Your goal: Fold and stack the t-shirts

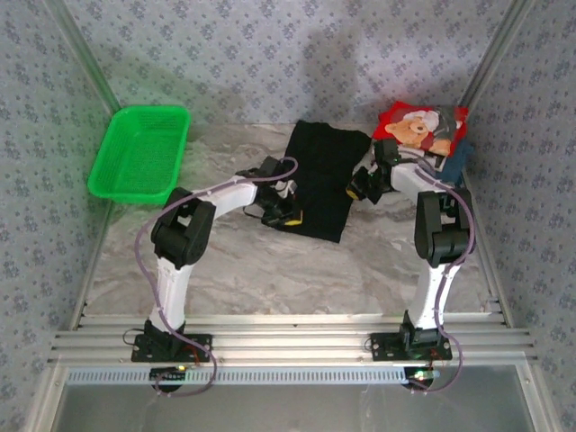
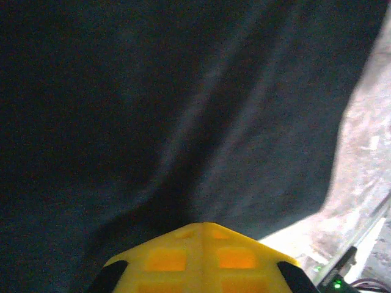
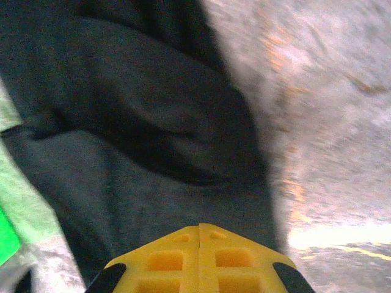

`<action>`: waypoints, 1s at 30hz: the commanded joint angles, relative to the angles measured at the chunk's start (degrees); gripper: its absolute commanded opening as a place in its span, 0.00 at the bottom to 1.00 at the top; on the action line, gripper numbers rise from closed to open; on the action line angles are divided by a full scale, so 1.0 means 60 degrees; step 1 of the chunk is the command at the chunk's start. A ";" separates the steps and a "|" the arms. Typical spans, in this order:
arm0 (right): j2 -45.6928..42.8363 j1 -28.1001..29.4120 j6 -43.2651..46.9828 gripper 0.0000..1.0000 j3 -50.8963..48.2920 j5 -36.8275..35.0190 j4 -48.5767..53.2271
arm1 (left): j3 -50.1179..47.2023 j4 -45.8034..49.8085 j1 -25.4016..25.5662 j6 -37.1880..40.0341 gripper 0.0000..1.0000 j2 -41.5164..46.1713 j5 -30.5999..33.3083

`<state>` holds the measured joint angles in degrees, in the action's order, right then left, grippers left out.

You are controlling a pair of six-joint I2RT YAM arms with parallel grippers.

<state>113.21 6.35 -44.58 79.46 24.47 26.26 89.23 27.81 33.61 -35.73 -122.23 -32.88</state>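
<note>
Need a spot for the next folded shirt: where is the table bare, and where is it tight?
Bare table runs along the near strip between the black t-shirt and the near edge, and between the green basket and that shirt. Tight: the far right, where the right gripper sits between the shirt and the folded stack.

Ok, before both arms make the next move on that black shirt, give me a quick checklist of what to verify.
1. Left end effector shut on the black t-shirt: ok, creases run into its tips.
2. Right end effector shut on the shirt's opposite edge: ok.
3. Shirt lying flat: not ok, bunched by the right end effector.
4. Folded stack clear of the shirt: cannot tell, they sit very close.
5. Green basket out of the way: ok, far left.
</note>
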 commanded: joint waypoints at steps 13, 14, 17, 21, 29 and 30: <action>0.1238 -0.0540 -0.0969 0.12 0.0222 0.0098 -0.1619 | 0.1323 -0.0201 0.1173 -0.1220 0.03 -0.1026 0.0402; 0.1304 -0.0583 -0.1029 0.12 0.0307 0.0097 -0.1631 | 0.1198 -0.0167 0.1202 -0.1124 0.03 -0.1123 0.0509; 0.1581 -0.0692 -0.1096 0.12 0.0697 0.0142 -0.1604 | 0.0798 0.0094 0.1212 -0.0826 0.03 -0.1383 0.0782; 0.1869 -0.0820 -0.1532 0.14 0.0947 0.0341 -0.2041 | 0.0319 0.0505 0.1230 -0.0314 0.02 -0.1461 0.1133; 0.2090 -0.0941 -0.2359 0.19 0.1417 0.0778 -0.2765 | -0.1364 0.0401 0.1211 0.0127 0.01 -0.1000 0.1431; 0.2094 -0.0949 -0.2395 0.20 0.1418 0.0787 -0.2786 | -0.1587 0.0327 0.1219 0.0128 0.01 -0.0913 0.1384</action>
<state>124.51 1.41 -56.53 85.60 28.69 12.64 86.56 19.94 40.84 -37.08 -125.45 -30.00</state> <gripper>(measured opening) 0.193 0.044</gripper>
